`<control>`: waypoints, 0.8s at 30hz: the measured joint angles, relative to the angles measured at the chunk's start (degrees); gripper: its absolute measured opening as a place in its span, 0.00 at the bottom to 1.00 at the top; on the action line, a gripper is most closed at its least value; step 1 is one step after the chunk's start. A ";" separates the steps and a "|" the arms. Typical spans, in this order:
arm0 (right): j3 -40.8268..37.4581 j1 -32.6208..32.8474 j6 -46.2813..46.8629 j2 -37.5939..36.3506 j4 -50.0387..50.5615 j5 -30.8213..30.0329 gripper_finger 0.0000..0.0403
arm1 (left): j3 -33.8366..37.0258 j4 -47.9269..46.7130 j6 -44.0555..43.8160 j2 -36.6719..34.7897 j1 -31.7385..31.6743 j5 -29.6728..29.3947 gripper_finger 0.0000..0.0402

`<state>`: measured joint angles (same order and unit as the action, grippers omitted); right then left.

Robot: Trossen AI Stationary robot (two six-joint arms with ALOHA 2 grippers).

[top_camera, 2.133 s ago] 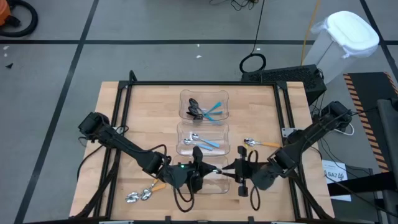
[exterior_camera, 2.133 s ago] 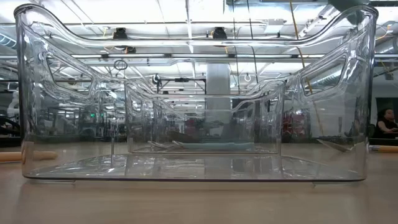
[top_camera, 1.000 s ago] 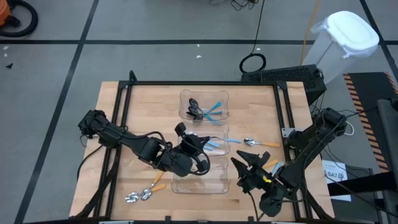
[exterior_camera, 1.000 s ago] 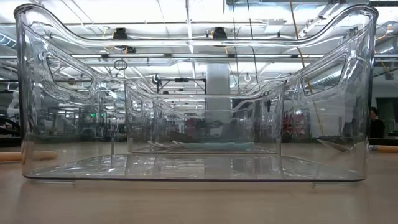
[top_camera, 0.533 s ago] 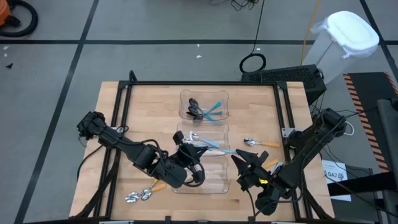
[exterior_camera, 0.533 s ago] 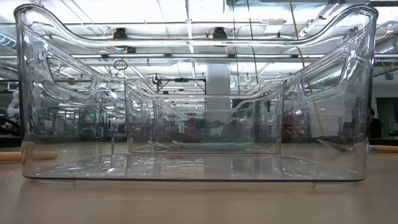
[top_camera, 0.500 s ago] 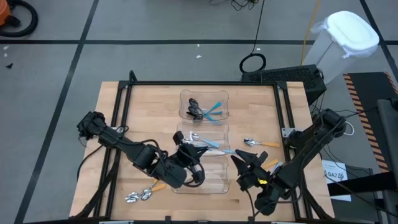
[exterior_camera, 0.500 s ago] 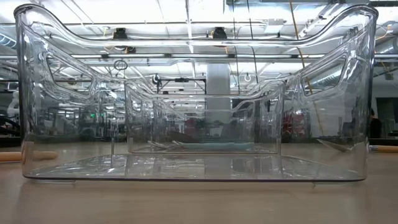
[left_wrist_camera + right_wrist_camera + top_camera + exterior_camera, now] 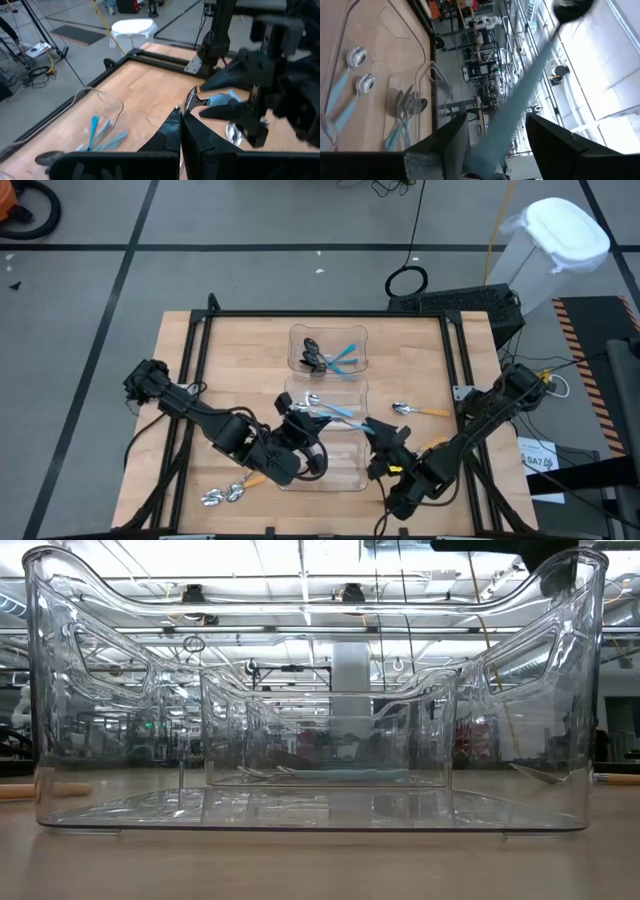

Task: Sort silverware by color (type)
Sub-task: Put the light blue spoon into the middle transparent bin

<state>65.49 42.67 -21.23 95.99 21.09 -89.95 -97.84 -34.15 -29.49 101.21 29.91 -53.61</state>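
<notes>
Blue-handled spoon (image 9: 520, 105) between right jaws

grey floor (image 9: 100, 280) with dark lines, white lidded bin (image 9: 560, 240) beside table, bright ceiling lights (image 9: 330, 560).

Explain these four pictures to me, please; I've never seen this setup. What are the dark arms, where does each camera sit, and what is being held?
Two dark robot arms work at a wooden table. One camera looks straight down, one sits at table height looking through the nearest bin, and one rides on each wrist. Three clear bins stand in a row; two hold blue-handled spoons. Orange-handled spoons lie loose on the wood. The left gripper is shut on a blue-handled spoon; the right gripper stands open around its handle.
</notes>
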 joint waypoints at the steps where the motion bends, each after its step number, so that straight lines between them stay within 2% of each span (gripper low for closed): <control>1: 0.00 -0.23 0.39 -0.02 -0.15 0.00 0.48 | 0.00 -1.16 -0.78 0.00 0.00 0.36 0.00; 7: 0.00 -0.50 -0.66 -0.01 -2.48 0.13 0.40 | 0.00 -5.68 -5.06 0.00 0.02 1.46 0.00; 18: -0.02 -0.45 -3.45 -0.22 -6.91 -1.75 0.14 | 0.04 -7.61 -6.70 0.00 0.11 4.82 0.00; 24: -0.02 -0.50 -3.20 -0.25 -7.32 -1.10 0.13 | 0.04 -9.09 -6.92 0.07 0.08 5.34 0.00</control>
<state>65.47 42.17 -24.43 95.74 13.77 -91.06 -97.80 -43.24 -36.41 101.27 29.99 -48.27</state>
